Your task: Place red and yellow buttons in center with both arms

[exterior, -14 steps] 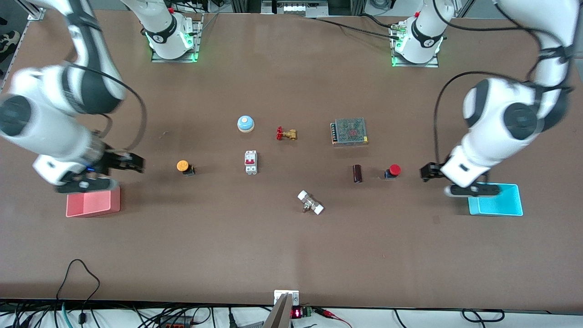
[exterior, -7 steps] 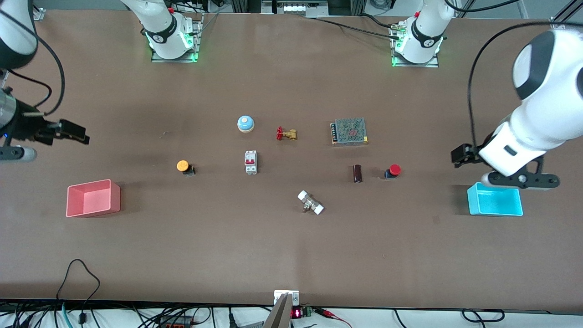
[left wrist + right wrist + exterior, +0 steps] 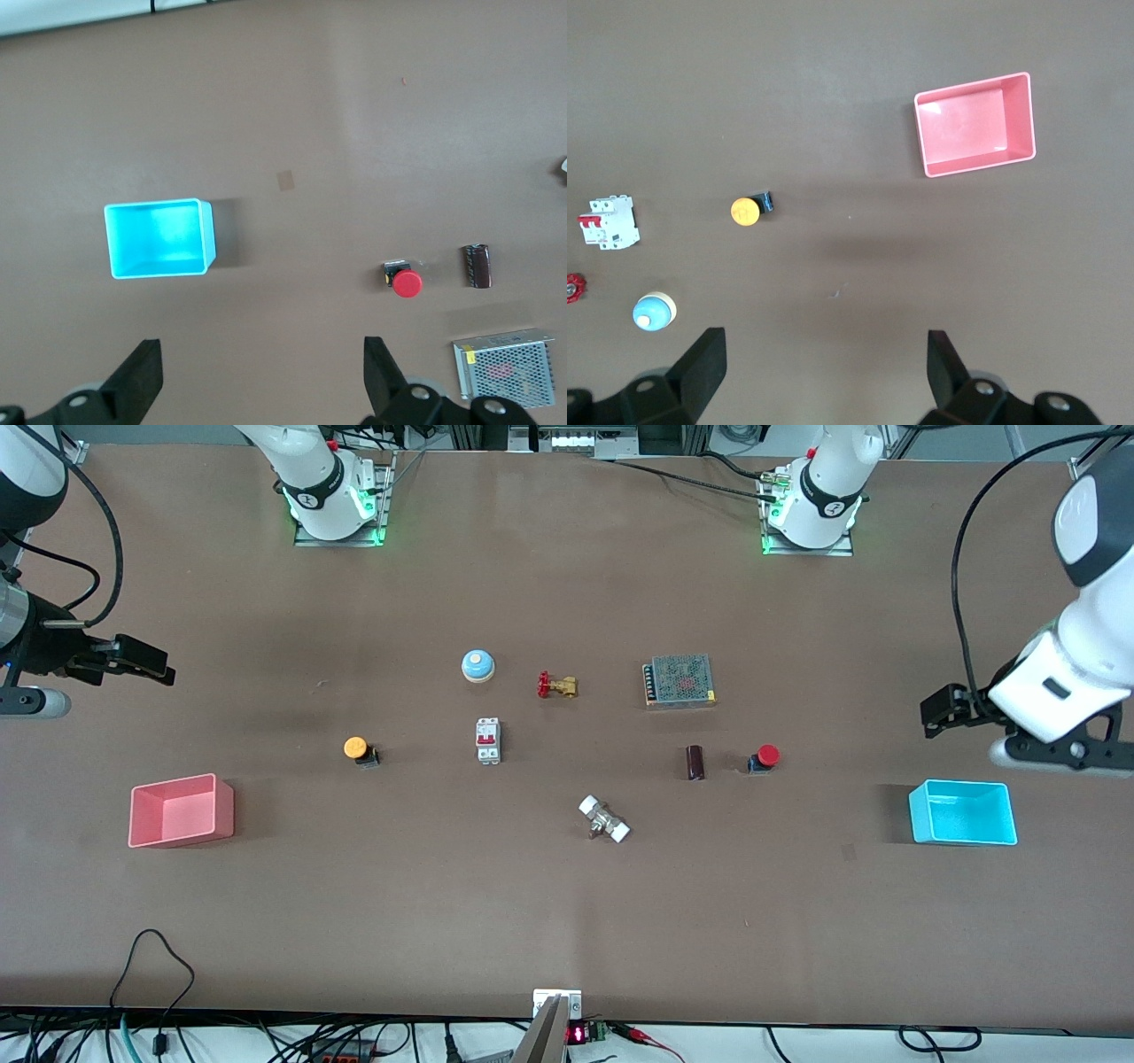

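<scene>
Left gripper [image 3: 937,713] hangs open and empty over the counter [image 3: 567,903] near the cyan bin [image 3: 963,813]. Right gripper [image 3: 146,662] hangs open and empty over the counter's right-arm end, above the pink bin [image 3: 182,811]. Red button [image 3: 765,757] sits beside a dark cylinder [image 3: 695,763]; yellow button [image 3: 358,749] sits near the breaker [image 3: 487,740].

Robotics lab: two white arms are standing bolted to a brown counter [image 3: 567,921], cables [image 3: 151,992] are trailing off its edge, assorted electrical parts are lying spread out.
</scene>
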`<state>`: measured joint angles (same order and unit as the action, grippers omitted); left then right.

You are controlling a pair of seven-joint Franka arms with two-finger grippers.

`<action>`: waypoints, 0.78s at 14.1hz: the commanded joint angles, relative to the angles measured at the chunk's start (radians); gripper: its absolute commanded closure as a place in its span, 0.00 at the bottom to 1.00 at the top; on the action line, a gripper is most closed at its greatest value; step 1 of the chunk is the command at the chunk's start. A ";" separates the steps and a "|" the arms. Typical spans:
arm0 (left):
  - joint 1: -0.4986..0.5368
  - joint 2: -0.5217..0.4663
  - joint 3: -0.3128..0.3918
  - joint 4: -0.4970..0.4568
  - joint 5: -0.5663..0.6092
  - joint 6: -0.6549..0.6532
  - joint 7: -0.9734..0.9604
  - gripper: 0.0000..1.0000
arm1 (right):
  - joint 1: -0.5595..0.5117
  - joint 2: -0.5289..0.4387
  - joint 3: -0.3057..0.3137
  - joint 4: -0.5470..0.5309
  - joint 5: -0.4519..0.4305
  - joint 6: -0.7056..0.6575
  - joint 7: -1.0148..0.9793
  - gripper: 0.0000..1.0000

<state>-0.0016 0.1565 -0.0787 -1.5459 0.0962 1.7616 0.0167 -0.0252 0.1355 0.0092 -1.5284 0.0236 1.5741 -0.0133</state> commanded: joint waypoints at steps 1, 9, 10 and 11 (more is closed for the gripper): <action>-0.014 -0.202 0.097 -0.235 -0.048 0.079 0.034 0.00 | 0.002 0.001 0.005 0.034 -0.016 -0.039 0.015 0.00; -0.012 -0.173 0.109 -0.175 -0.082 -0.019 0.091 0.00 | -0.001 0.001 0.003 0.034 -0.013 -0.042 0.010 0.00; -0.012 -0.167 0.109 -0.158 -0.082 -0.048 0.091 0.00 | -0.001 0.006 0.003 0.034 -0.011 -0.040 0.010 0.00; -0.012 -0.167 0.109 -0.157 -0.084 -0.066 0.094 0.00 | -0.001 0.007 0.003 0.034 -0.011 -0.040 0.010 0.00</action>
<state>-0.0132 -0.0385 0.0299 -1.7628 0.0258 1.7560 0.0983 -0.0245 0.1364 0.0088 -1.5109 0.0181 1.5530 -0.0132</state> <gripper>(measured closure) 0.000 0.000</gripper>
